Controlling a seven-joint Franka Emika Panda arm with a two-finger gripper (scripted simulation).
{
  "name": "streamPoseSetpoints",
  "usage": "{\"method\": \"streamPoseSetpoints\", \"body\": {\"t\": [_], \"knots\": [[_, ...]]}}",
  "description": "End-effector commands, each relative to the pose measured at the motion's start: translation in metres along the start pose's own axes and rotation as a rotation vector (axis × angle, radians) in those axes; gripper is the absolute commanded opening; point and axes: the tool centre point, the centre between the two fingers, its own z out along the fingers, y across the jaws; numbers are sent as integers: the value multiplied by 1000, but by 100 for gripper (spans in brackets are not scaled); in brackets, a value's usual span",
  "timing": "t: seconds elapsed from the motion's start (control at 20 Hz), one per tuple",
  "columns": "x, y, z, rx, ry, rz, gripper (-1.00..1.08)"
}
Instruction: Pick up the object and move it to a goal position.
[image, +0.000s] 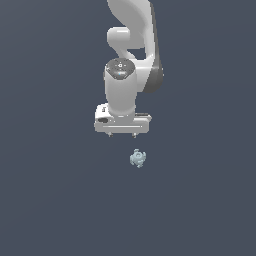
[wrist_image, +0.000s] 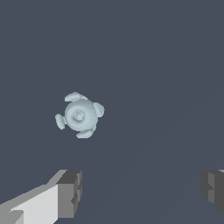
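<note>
I am at the approach step: nothing is picked up yet, and the object (image: 138, 158) lies on the dark flat ground, apart from me. In the exterior view it sits just below my gripper (image: 122, 135) and a little toward that view's right, so I judge I am not centred over it. The wrist view agrees: the object (wrist_image: 79, 115), a pale blue-grey lump with four small knobs round its rim, shows beyond my fingers (wrist_image: 70, 194) and off toward one of them, not midway in the gap.

My fingers stand wide apart, holding nothing; the gap is far broader than the object.

The next move, as I judge it, calls for a sideways shift to bring the object between my fingertips, then a straight descent, then a close. The object is small and knobby, so a pad could catch a knob and nudge it aside.

My arm (image: 131, 50) hangs from above, wrist pointing straight down, hand level. No goal marker shows in either view.
</note>
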Motion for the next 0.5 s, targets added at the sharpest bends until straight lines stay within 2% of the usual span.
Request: {"method": "streamPoseSetpoints", "body": {"t": [0.0,0.45], "knots": [[0,0,0,0,0,0,100],[-10,-23,12,-10,-37,-47,100]]}}
